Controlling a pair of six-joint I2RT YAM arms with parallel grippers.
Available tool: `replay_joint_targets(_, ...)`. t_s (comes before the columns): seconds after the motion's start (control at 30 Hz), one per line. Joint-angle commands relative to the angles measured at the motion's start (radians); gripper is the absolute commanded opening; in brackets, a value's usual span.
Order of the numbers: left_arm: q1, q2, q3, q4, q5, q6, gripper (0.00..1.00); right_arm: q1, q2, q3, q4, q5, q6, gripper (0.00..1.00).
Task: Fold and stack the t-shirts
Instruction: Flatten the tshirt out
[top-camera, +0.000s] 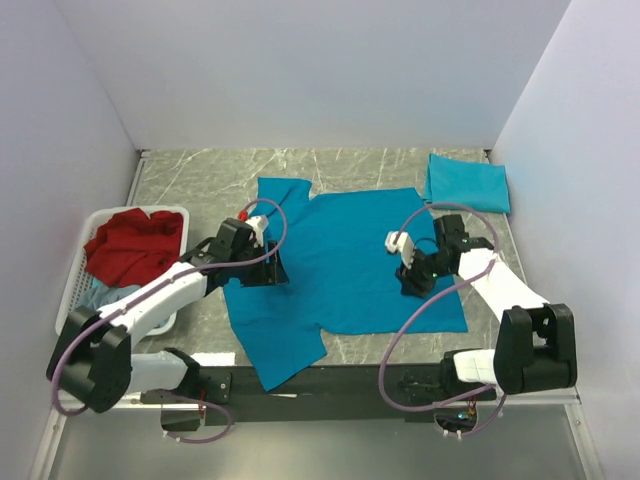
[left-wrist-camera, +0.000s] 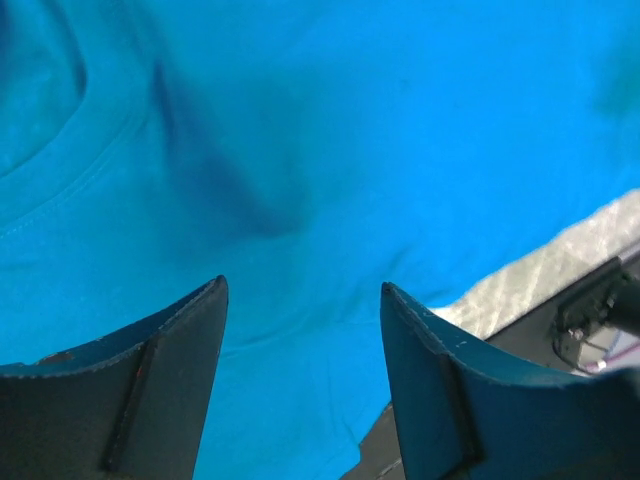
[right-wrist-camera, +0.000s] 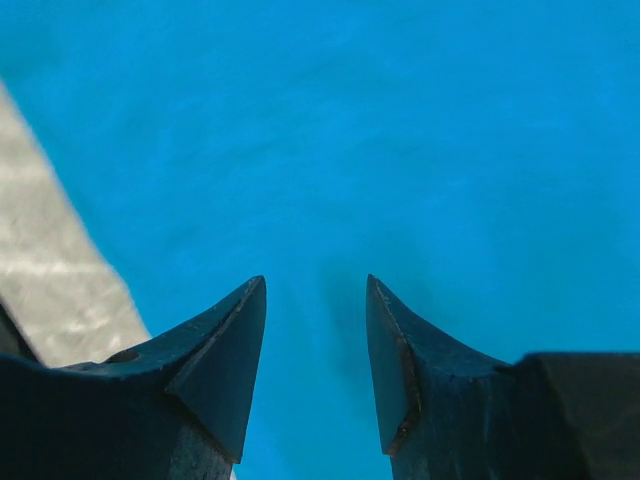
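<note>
Dark fingers of our left gripper (left-wrist-camera: 302, 283) fill the foreground of the left wrist view. They stand apart, released, with nothing pinched between them. Directly under and ahead of them lies the teal t-shirt (left-wrist-camera: 330, 150), a curved stitched seam running off to the fingers' left. To their right a strip of the grey marbled surface (left-wrist-camera: 545, 275) shows past the cloth's edge.

Our right gripper (right-wrist-camera: 315, 278) is likewise released: its two fingers are parted, and only smooth teal cloth shows beneath and beyond them. Bare surface appears to its left.

From above, we see this shirt spread flat between the two grippers. The left one is at one edge between the two sleeves, and the right one is over the opposite part.

Out past the left gripper, on its outer side, a white slatted basket (top-camera: 72, 290) holds a red t-shirt (top-camera: 130, 245) and a pale grey-blue one (top-camera: 100, 295). Beyond the right gripper, at the far corner, rests a folded teal t-shirt (top-camera: 467, 182), almost touching the spread one.
</note>
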Motion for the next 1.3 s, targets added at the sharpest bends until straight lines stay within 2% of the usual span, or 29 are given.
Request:
replay_joint_targets(0.0, -0.007, 0.056, -0.008, 0.066, -0.040, -0.059, 0.65, 0.021, -0.055, -0.045, -0.021, -0.054, -0.153, 0.52)
replay_joint_targets(0.2, -0.012, 0.269, 0.101, 0.148, -0.059, -0.071, 0.51, 0.041, -0.027, -0.031, 0.000, -0.053, -0.107, 0.50)
replay_joint_targets(0.43, -0.027, 0.401, 0.184, 0.139, -0.089, -0.073, 0.38, 0.041, -0.037, -0.051, 0.026, -0.041, -0.089, 0.50)
replay_joint_targets(0.5, -0.026, 0.456, 0.187, 0.087, -0.126, -0.088, 0.29, 0.041, -0.034, -0.047, 0.025, -0.042, -0.083, 0.50)
replay_joint_targets(0.53, -0.020, 0.471, 0.185, 0.074, -0.134, -0.094, 0.19, 0.042, -0.030, -0.037, 0.019, -0.041, -0.076, 0.50)
replay_joint_targets(0.57, -0.014, 0.482, 0.168, 0.067, -0.134, -0.105, 0.01, 0.041, -0.034, -0.033, 0.014, -0.045, -0.072, 0.50)
replay_joint_targets(0.6, -0.009, 0.487, 0.152, 0.065, -0.134, -0.129, 0.00, 0.039, -0.035, -0.028, 0.013, -0.047, -0.070, 0.49)
replay_joint_targets(0.77, 0.065, 0.374, -0.020, 0.097, -0.115, -0.208, 0.00, 0.038, -0.078, -0.028, 0.023, -0.041, -0.052, 0.49)
replay_joint_targets(0.87, 0.114, 0.239, -0.101, 0.050, -0.140, -0.242, 0.00, 0.016, -0.093, -0.017, 0.046, -0.013, 0.002, 0.50)
replay_joint_targets(1.0, 0.123, -0.003, -0.178, -0.015, -0.174, -0.310, 0.00, -0.040, -0.074, 0.022, 0.059, -0.010, 0.089, 0.50)
replay_joint_targets(1.07, 0.123, -0.067, -0.195, -0.007, -0.142, -0.317, 0.02, -0.059, -0.058, 0.042, 0.068, -0.007, 0.117, 0.50)
replay_joint_targets(1.13, 0.121, -0.130, -0.180, 0.046, -0.039, -0.294, 0.12, -0.071, -0.026, 0.068, 0.089, 0.011, 0.172, 0.50)
replay_joint_targets(1.17, 0.121, -0.144, -0.163, 0.065, -0.011, -0.279, 0.27, -0.073, -0.011, 0.082, 0.092, 0.021, 0.189, 0.50)
replay_joint_targets(1.23, 0.121, -0.153, -0.076, 0.070, 0.006, -0.227, 0.42, -0.080, 0.038, 0.137, 0.111, 0.033, 0.250, 0.50)
replay_joint_targets(1.27, 0.121, -0.142, -0.038, 0.064, -0.008, -0.201, 0.53, -0.082, 0.057, 0.160, 0.123, 0.047, 0.276, 0.50)
